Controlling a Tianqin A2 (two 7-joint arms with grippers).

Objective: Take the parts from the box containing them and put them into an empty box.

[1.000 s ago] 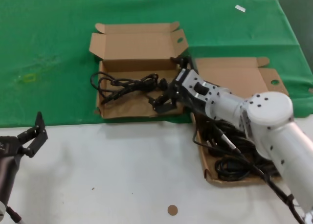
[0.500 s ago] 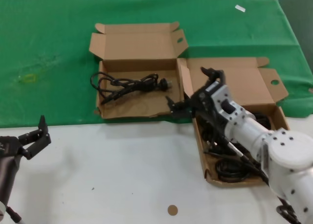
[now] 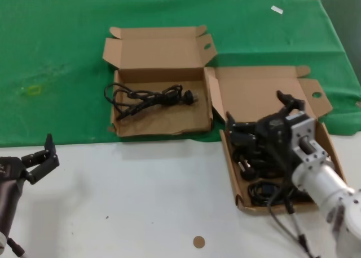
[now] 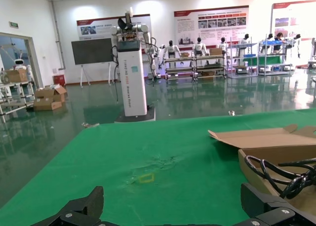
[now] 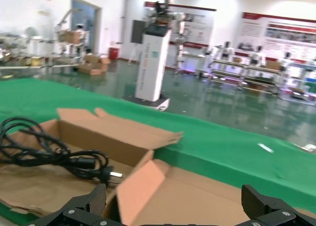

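Over the box containing them [image 3: 324,135] we find the right end effector [image 3: 260,127], fingers spread wide and gripping nothing. It hangs above the black cables [image 3: 265,162] heaped in that long tray, which sits back from the counter's [image 3: 141,196] near edge, partly on the green cloth [image 3: 56,55].

Just left of that tray, touching it at the corner, stands the empty box [image 3: 161,123], which no longer answers to its name: one black cable [image 3: 149,96] with a plug lies across its floor, loose and well clear of either arm.

We judge the task begun but far from complete. One part is across; a tangled pile, count uncertain, is left in the source tray. The next grasp looks awkward, since the cords overlap.

Far left of both boxes, the left end effector [image 3: 40,156] waits over the bare counter, fingers apart and empty.
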